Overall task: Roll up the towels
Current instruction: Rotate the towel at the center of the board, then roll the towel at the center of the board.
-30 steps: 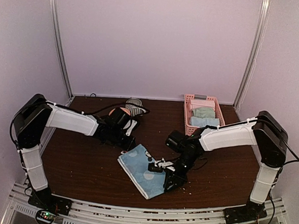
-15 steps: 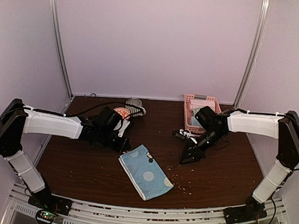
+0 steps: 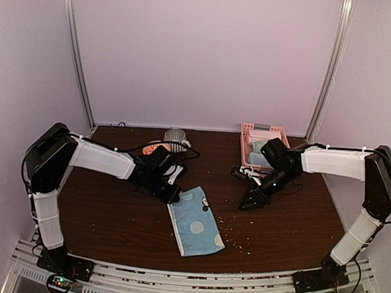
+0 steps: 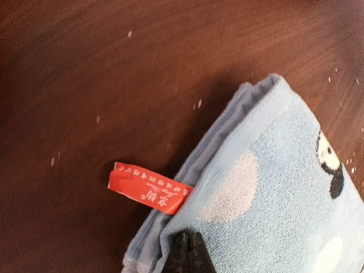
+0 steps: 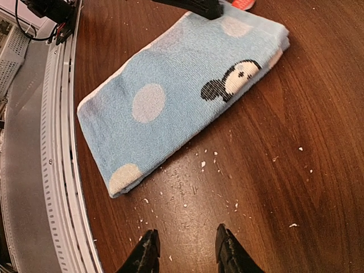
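A folded light blue towel (image 3: 195, 219) with pale dots and a panda mark lies flat on the dark table near the front middle. It also shows in the left wrist view (image 4: 273, 187), with an orange-red label (image 4: 149, 187) sticking out of its edge, and in the right wrist view (image 5: 176, 91). My left gripper (image 3: 173, 194) is shut on the towel's far left corner (image 4: 189, 250). My right gripper (image 3: 248, 204) is open and empty, above bare table to the right of the towel (image 5: 185, 250). More folded towels (image 3: 265, 151), grey-green and light blue, lie in the pink basket.
The pink lattice basket (image 3: 245, 146) stands at the back right. A striped grey mug (image 3: 175, 136) and an orange item (image 3: 157, 146) sit at the back middle, behind the left arm. Pale crumbs (image 5: 213, 165) dot the table. The metal front rail (image 5: 57, 142) runs just in front of the towel.
My left gripper has closed on the towel's corner and the towel has turned and slid right. My right gripper let go, pulled away toward the basket, and now hovers open.
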`<action>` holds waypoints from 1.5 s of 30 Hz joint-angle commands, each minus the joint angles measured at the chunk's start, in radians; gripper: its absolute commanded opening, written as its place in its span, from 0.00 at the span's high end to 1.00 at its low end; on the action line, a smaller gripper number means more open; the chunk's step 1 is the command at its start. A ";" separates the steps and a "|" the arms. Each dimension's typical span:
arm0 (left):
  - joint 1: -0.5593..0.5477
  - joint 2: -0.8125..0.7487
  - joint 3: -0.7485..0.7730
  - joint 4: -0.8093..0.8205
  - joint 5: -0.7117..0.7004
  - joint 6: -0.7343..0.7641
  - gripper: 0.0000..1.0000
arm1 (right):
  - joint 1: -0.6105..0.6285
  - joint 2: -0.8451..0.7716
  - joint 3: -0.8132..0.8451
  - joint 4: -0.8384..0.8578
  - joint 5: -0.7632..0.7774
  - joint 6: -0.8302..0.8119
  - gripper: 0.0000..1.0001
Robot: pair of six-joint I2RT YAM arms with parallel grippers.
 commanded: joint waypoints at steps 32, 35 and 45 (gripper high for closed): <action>-0.281 -0.201 -0.366 0.345 0.258 0.087 0.99 | -0.017 0.040 0.008 0.013 0.046 0.003 0.65; -0.297 -0.159 -0.378 0.357 0.250 0.082 0.99 | -0.017 0.047 0.012 0.013 0.046 0.004 0.65; -0.361 -0.292 -0.329 0.261 0.015 0.156 0.85 | -0.016 0.028 0.006 0.011 0.021 -0.008 0.65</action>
